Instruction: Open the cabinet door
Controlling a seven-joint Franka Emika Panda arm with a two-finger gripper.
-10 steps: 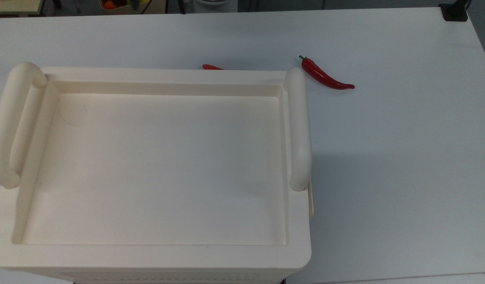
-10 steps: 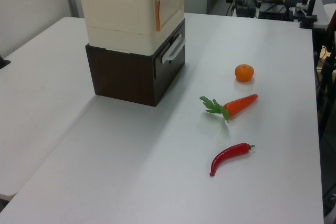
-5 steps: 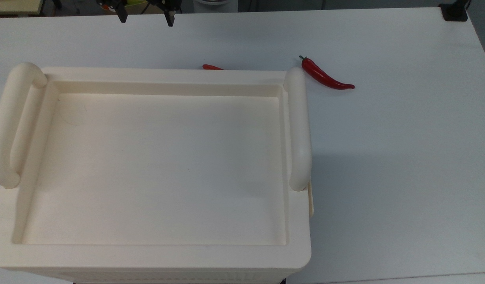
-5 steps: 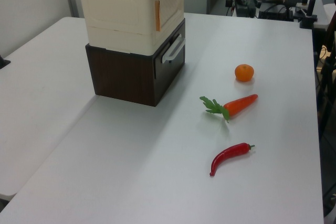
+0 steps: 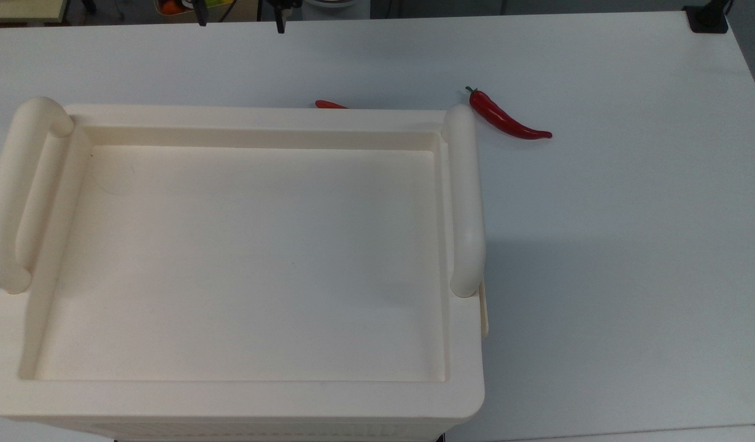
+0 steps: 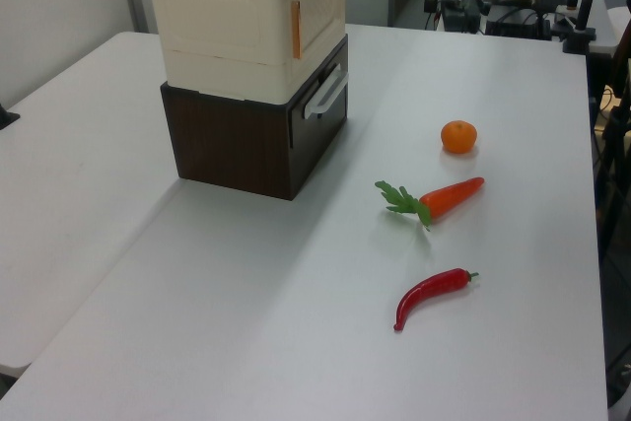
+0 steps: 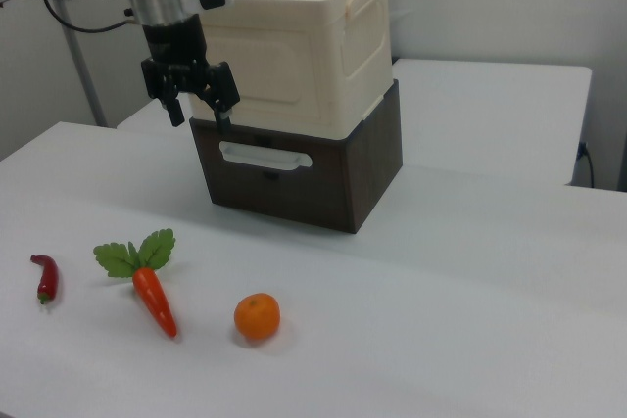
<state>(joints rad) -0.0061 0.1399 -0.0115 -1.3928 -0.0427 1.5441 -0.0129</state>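
Cabinet door (image 7: pixel 284 51), right view: closed on the front of the dark cabinet under the cream box; the end effector (image 7: pixel 201 105) hangs before it, fingers spread, empty. Top view: chili pepper (image 5: pixel 506 120) beside the box. Left view: 1 carrot (image 6: pixel 449 197) mid-surface.

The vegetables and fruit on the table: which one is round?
The orange. It is a ball, while the carrot and red chili pepper are long and thin.

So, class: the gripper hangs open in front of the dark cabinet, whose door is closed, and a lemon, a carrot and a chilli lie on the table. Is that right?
One slip: the round fruit is an orange, not a lemon, as the right view shows. The rest holds: the gripper hangs open before the cabinet, its door closed, with the carrot and chilli on the table.
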